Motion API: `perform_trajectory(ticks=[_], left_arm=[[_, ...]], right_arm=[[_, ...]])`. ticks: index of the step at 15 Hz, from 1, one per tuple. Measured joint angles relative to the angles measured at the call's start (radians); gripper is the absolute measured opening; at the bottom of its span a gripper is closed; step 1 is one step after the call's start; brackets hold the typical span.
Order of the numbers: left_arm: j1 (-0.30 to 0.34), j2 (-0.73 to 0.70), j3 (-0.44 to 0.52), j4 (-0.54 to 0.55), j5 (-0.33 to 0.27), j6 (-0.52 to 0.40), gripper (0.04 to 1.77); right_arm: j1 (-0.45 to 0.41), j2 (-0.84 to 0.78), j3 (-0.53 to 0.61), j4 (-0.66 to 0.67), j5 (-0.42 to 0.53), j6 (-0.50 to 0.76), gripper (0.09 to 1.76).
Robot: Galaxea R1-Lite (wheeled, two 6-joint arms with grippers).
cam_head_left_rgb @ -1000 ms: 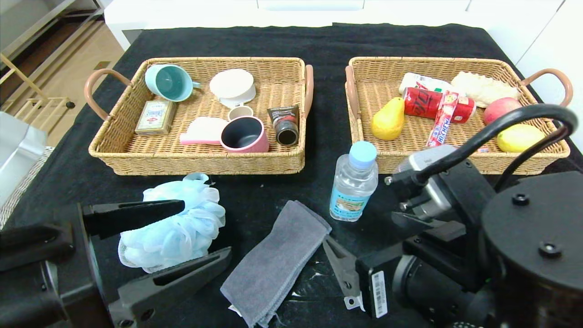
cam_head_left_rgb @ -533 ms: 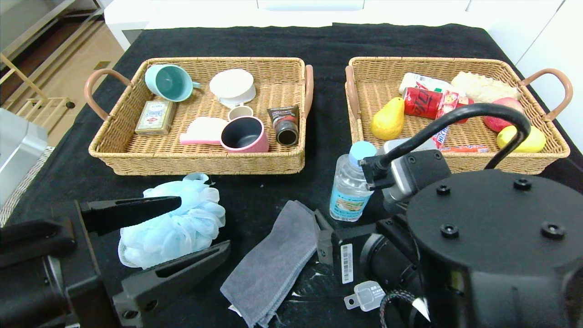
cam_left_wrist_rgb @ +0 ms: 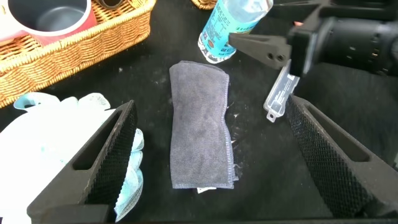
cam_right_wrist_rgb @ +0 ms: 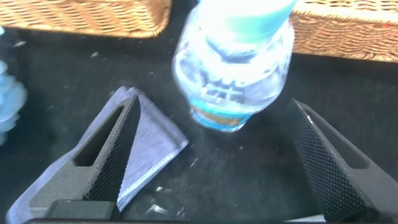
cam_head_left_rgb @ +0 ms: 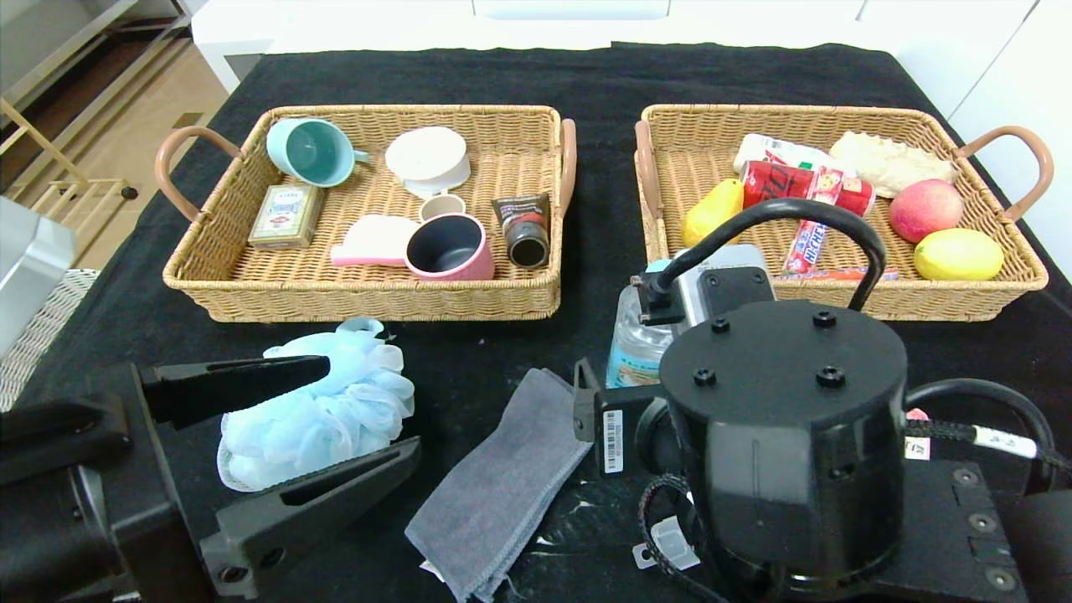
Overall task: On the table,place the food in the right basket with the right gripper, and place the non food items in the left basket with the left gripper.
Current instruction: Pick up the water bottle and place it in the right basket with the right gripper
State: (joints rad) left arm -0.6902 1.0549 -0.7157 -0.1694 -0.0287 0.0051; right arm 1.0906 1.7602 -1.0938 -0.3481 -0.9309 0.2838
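Note:
The clear water bottle point(cam_head_left_rgb: 630, 347) stands on the black table point(cam_head_left_rgb: 502, 75) before the right basket point(cam_head_left_rgb: 963, 295), half hidden by my right arm. My right gripper point(cam_right_wrist_rgb: 211, 124) is open, and the bottle point(cam_right_wrist_rgb: 233, 62) stands just ahead of it, between the lines of the fingers. The yellow pear point(cam_head_left_rgb: 708, 213) lies in the right basket. My left gripper point(cam_head_left_rgb: 368, 410) is open and empty above the table. In the left wrist view point(cam_left_wrist_rgb: 211, 106) the grey towel point(cam_left_wrist_rgb: 200, 124) lies below its gap and the blue pouf point(cam_left_wrist_rgb: 37, 124) beside one finger. The plastic case point(cam_left_wrist_rgb: 280, 93) lies near the towel.
The left basket point(cam_head_left_rgb: 360, 303) holds cups, a card box, a dark tube and a pale pink brush point(cam_head_left_rgb: 373, 239). The right basket also holds a red can, snack packs, an apple and a lemon. The pouf point(cam_head_left_rgb: 318, 410) and towel point(cam_head_left_rgb: 502, 477) lie at the table's front.
My right arm has swung left and forward, bringing its open gripper up to the water bottle and covering part of it. The left gripper has barely moved.

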Motion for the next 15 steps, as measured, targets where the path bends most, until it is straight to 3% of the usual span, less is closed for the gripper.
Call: perform_trajectory(ticks=[15], left_arm=[[0.000,0.000,0.001,0.002,0.000,0.001,1.72]], right_arm=[[-0.076,0.091,-0.066,-0.124,-0.054,-0.063,1.71]])
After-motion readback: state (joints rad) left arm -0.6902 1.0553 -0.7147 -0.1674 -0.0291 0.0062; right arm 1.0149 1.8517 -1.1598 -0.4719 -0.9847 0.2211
